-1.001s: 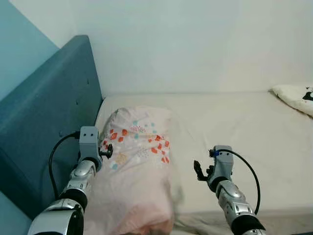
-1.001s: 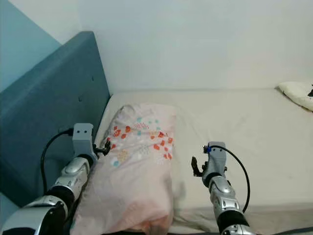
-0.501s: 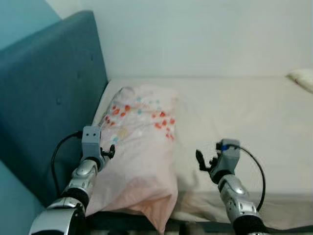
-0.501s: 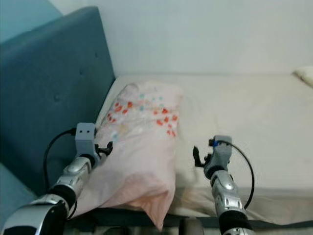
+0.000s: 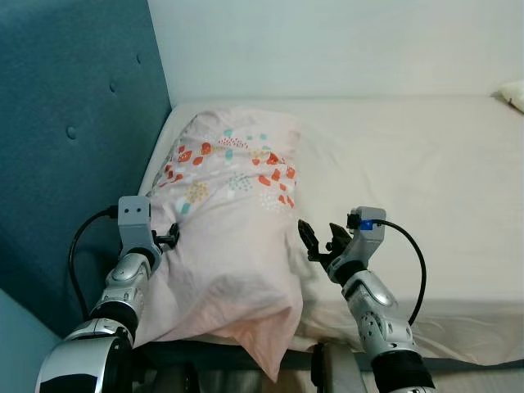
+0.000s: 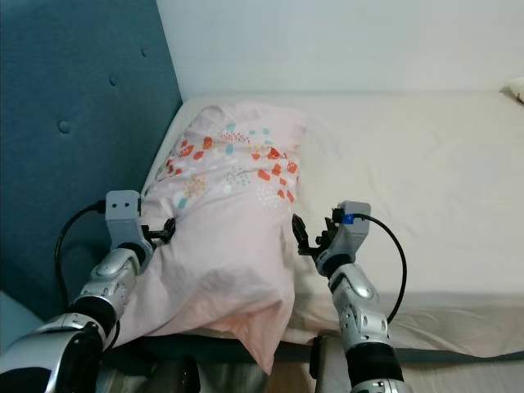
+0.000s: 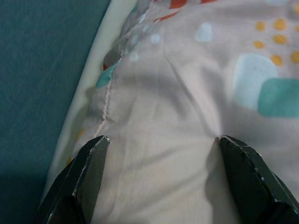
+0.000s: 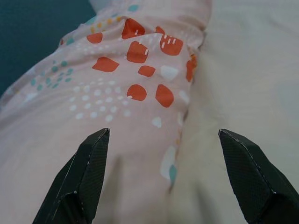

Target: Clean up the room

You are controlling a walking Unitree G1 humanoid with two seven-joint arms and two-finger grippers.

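A pale pink pillow (image 5: 229, 205) with red and teal spots lies lengthwise on the bed, beside the headboard. Its near end hangs over the bed's front edge. My left gripper (image 5: 168, 239) is open at the pillow's left edge. In the left wrist view its fingertips (image 7: 98, 144) stand wide apart with pink fabric (image 7: 187, 93) between them. My right gripper (image 5: 321, 237) is open at the pillow's right side. The right wrist view looks between its spread fingers (image 8: 96, 154) at the pillow's right edge (image 8: 140, 88) and the sheet beside it.
A tall blue padded headboard (image 5: 74, 123) rises on the left, close to my left arm. The cream mattress (image 5: 426, 188) stretches to the right under a white wall. A white cushion (image 5: 514, 92) peeks in at the far right. The bed's front edge (image 5: 458, 344) runs below my arms.
The view has drawn closer and lower over the bed. My right gripper has moved left, up to the pillow's right side. The left gripper stays at the pillow's left edge.
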